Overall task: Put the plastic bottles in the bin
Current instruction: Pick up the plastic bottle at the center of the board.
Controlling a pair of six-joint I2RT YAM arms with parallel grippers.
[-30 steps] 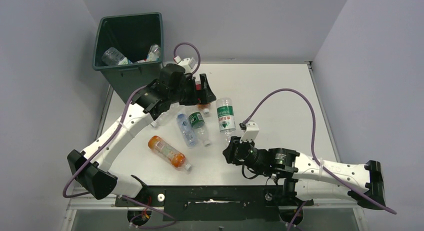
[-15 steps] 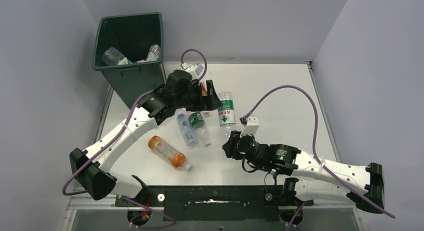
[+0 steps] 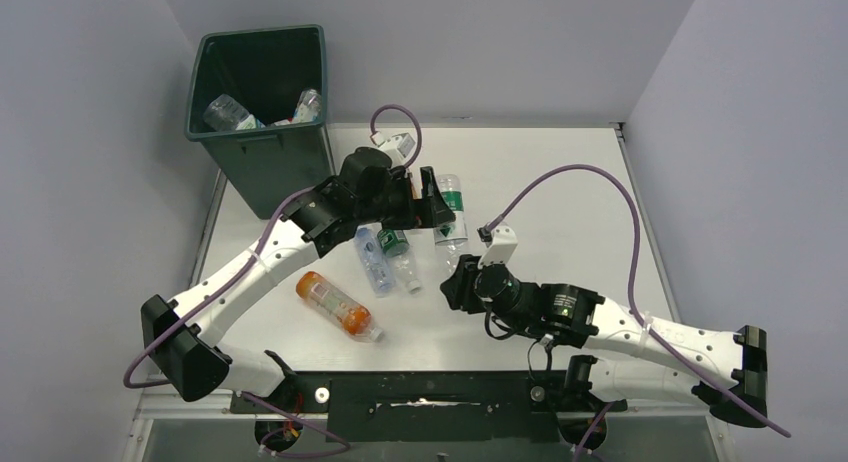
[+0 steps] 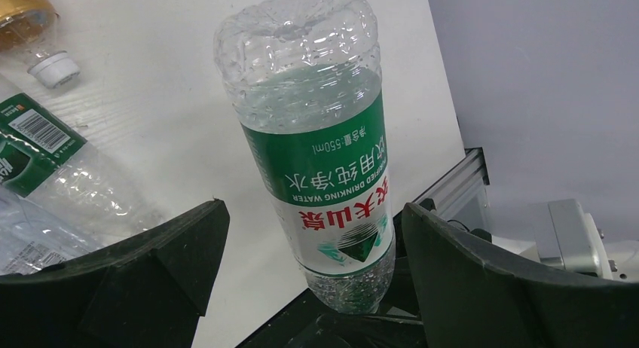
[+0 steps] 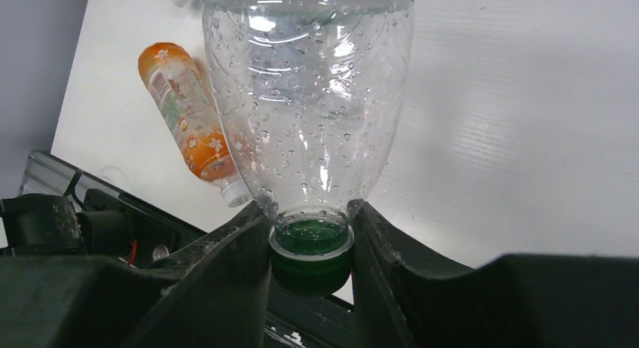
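Water bottle (image 4: 316,160) w/ green label is mid-desk, base toward the far edge; can't tell if it's lifted off the surface. R gripper (image 5: 310,250) is clamped on its green cap, and L gripper (image 4: 314,212) straddles the body w/ fingers spread, gaps on both sides. Bin (image 3: 262,157) stands at far-left corner of desk (image 3: 560,182) w/ a few clear bottles (image 3: 228,112) inside; orange bottle (image 3: 335,302) and small clear bottles (image 3: 375,260) lie toward near-left.
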